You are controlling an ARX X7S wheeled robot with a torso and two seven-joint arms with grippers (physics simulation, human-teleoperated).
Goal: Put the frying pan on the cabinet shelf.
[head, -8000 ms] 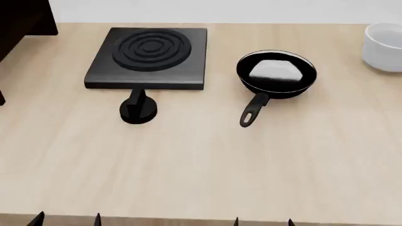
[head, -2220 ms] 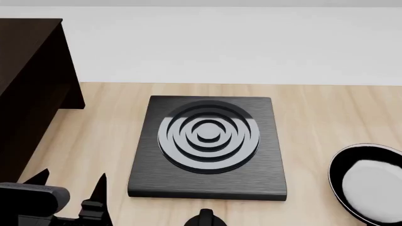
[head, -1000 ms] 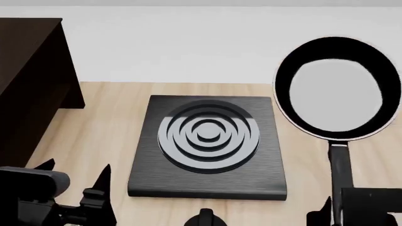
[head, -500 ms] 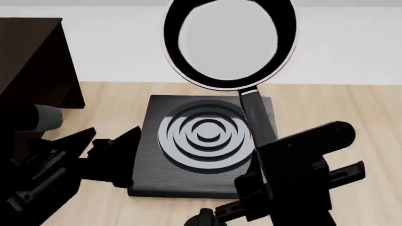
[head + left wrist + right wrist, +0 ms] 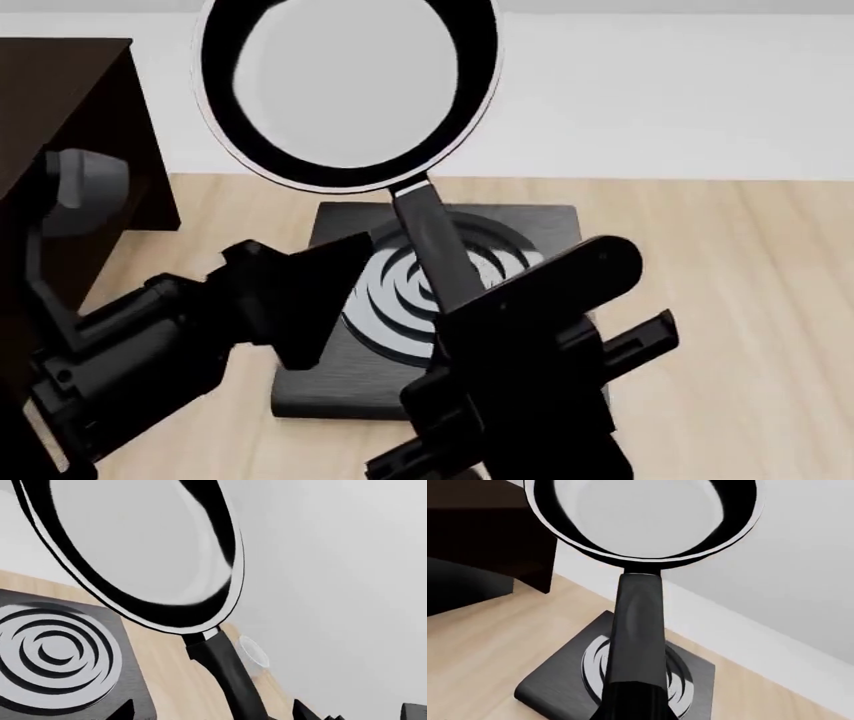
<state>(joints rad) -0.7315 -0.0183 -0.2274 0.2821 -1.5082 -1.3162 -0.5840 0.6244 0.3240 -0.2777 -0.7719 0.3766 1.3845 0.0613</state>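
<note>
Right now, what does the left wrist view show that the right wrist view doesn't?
Only the left wrist view shows the small white round bowl on the pale wooden tabletop. Only the right wrist view shows the dark brown wooden cabinet. Both show the round black frying pan with its glossy pale-grey inside, lifted off the table by its long black handle, and the square black hob plate with concentric rings beneath it.

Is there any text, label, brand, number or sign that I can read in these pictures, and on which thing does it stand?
None: no view shows any writing.
The pan: plain black rim and grey inside, no mark.
The hob plate: only rings, no text.
The cabinet: plain dark panels.
The arms and the right hand: no labels visible.
</note>
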